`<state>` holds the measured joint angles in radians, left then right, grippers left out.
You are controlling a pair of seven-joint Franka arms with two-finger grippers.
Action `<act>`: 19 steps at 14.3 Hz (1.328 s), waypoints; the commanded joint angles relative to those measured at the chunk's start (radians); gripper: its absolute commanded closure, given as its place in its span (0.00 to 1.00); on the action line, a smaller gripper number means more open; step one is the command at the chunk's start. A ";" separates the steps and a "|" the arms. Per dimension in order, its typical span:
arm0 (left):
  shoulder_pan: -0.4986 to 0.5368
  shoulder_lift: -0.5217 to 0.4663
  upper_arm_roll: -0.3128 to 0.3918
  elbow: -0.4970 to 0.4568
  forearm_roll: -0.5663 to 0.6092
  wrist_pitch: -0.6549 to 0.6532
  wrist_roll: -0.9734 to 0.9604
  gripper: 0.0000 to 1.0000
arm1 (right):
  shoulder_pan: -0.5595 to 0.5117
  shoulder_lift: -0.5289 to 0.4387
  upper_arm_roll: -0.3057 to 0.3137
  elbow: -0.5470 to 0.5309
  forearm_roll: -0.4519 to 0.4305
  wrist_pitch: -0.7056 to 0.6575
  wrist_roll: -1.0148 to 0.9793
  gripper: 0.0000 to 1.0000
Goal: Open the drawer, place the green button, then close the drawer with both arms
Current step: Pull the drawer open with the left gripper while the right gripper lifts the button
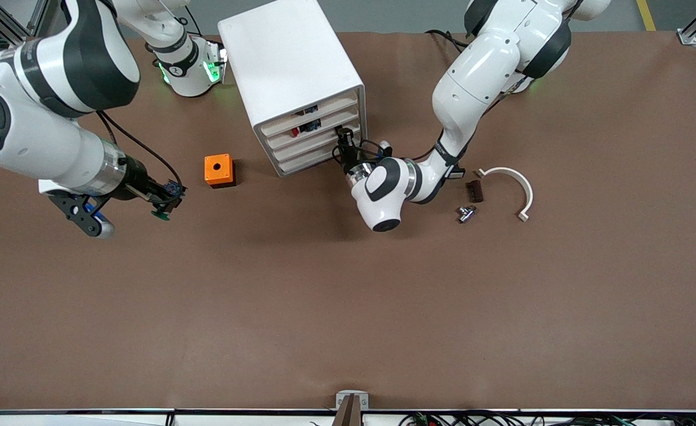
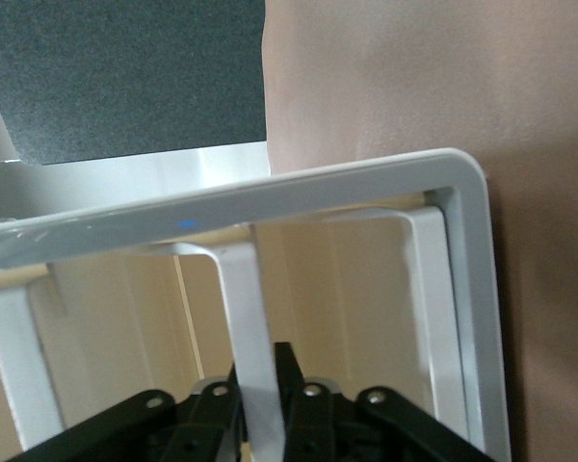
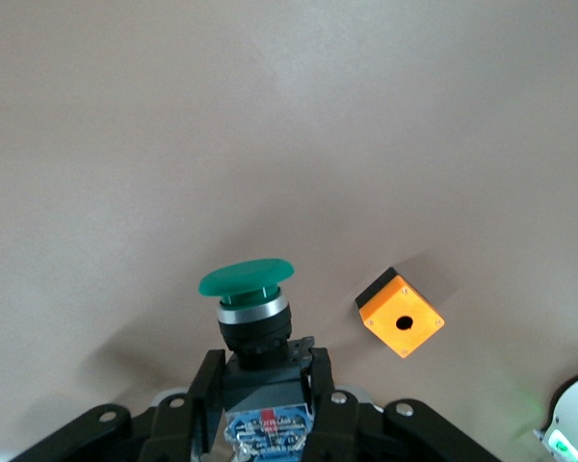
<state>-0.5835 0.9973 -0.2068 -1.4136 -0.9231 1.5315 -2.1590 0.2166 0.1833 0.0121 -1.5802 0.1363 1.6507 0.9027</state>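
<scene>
Right gripper holds the button; left gripper grips a drawer handle.

Landmark: the cabinet. Toward the right arm's end from it, over the tabletop, the right gripper has its fingers clenched on the button, green cap out. The orange cube sits between them. At the cabinet's front, the left gripper has its fingers clamped on the drawer handle.
</scene>
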 commanded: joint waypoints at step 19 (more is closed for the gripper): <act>0.218 -0.002 0.010 0.053 -0.053 0.127 -0.004 0.09 | 0.421 0.025 -0.006 -0.026 -0.130 0.167 0.743 1.00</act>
<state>-0.3599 0.9969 -0.1976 -1.3675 -0.9584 1.6491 -2.1592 0.5957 0.1813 0.0155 -1.6066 0.0458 1.7822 1.5734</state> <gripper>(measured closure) 0.744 0.604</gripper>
